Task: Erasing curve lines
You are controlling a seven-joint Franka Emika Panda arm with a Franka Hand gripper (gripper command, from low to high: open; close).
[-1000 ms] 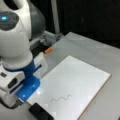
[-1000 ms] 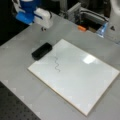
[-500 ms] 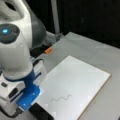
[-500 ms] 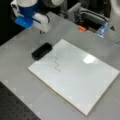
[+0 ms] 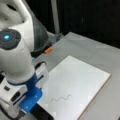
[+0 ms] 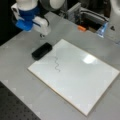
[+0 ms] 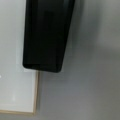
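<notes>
Starting nearest: grey matte table [image 6: 15, 57], its near corner a darker perforated surface. On the table lies a flat rectangular white board [image 6: 75, 82], glossy, with a thin wood-coloured rim. A bright glare patch [image 6: 88, 58] sits toward the board's far edge.

The curve lines [image 6: 57, 64] are one thin dark grey squiggle with about two humps, short against the board. It sits on the board's left part in a front view, a little in from the edge that faces the eraser; it also shows in a front view [image 5: 61, 98] toward the board's bottom edge. It looks whole and unsmeared, same as half a second ago.

Just past that board edge a black block eraser [image 6: 41, 50] lies flat on the table, oblong with rounded corners and a dull finish. It touches or nearly touches the board's edge. The wrist view has the eraser [image 7: 47, 35] filling the top, overlapping the board's rim there.

The gripper [image 6: 42, 35] hangs above the table just beyond the eraser, apart from it and holding nothing visible. Its fingers are spread. The white arm shell and blue wrist bracket are smooth plastic. Since the earlier frames the arm has come lower and closer to the eraser; the board and eraser have not shifted.

Farther back, a small orange object [image 6: 81, 28] lies near the table's far edge, with blurred equipment behind it.
</notes>
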